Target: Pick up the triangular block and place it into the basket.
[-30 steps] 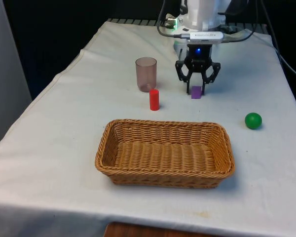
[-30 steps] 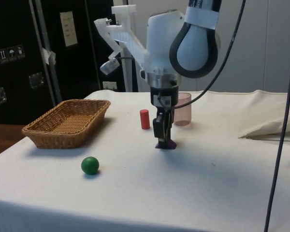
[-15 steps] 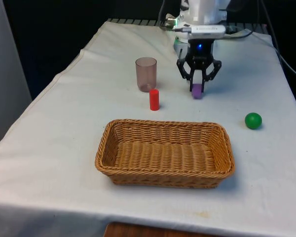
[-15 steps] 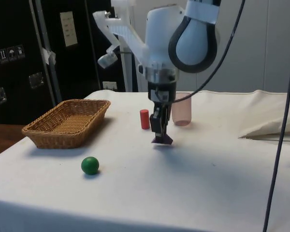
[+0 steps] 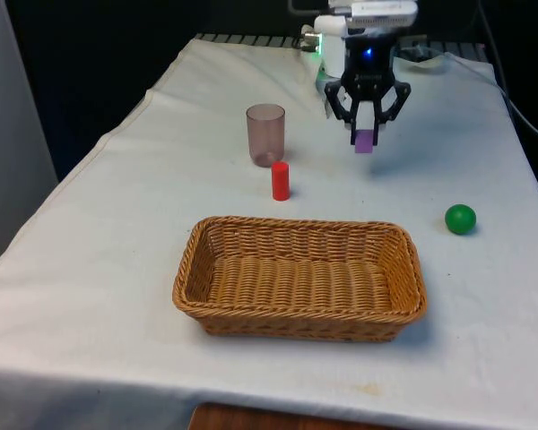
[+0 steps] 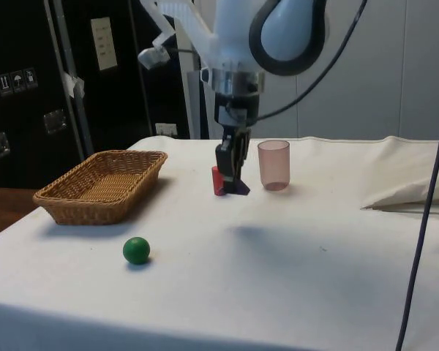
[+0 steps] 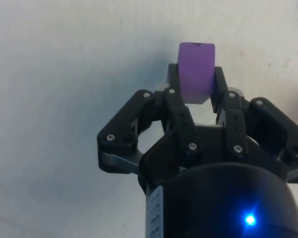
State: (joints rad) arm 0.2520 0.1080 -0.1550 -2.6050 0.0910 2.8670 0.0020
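While the gripper (image 5: 367, 132) hangs in the air above the white tablecloth (image 5: 117, 233), its two black fingers are clamped on the purple triangular block (image 5: 365, 141), which is lifted clear of the cloth. In the wrist view the block (image 7: 196, 73) sits squeezed between the fingertips, its flat purple face outward and bare cloth beneath it. The wicker basket (image 5: 300, 278) is the landmark here: it lies nearer the camera than the gripper and lower, with its long axis running across the front view from left to right. From the basket, the held block is beyond the far rim, toward the front view's right end of it. The coming move looks like a carry toward the camera and then down into the basket. A red cylinder (image 5: 280, 180) stands just beyond the basket's far rim, a translucent pink cup (image 5: 265, 134) farther beyond, and a green ball (image 5: 460, 219) off the basket's right end. No brands, labels or readable writing appear on any item.
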